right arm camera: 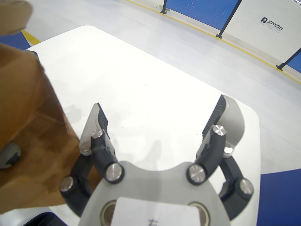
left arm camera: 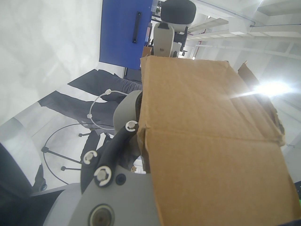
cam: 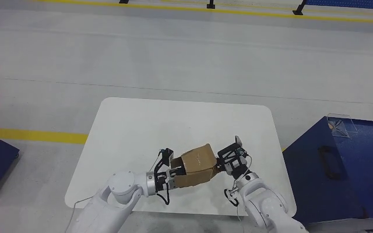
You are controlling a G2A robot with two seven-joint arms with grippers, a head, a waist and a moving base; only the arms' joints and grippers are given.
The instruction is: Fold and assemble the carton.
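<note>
Toward the left of the desk's (cam: 175,119) near edge, our left hand (cam: 168,169) meets the carton's left end. One finger (left arm camera: 128,109) lies flat against the outside of a cardboard wall and the other is hidden behind it, so we judge this hand to be clamped on that wall.

The carton (cam: 195,165) sits about midway along the near edge, tilted, with a fold line across its broad brown face and a ragged flap at the far end. We take it to be light corrugated board. The panels should be stiff but will hinge freely at the creases, and the edges will crush if pinched hard. The matte surface should give good grip. We think the best hold is on a wall edge close to a corner or crease, because a grip in the middle of a loose flap would only bend it.

To the right, our right hand (right arm camera: 160,111) is spread wide with nothing in it, just beside the carton's right end.
</note>
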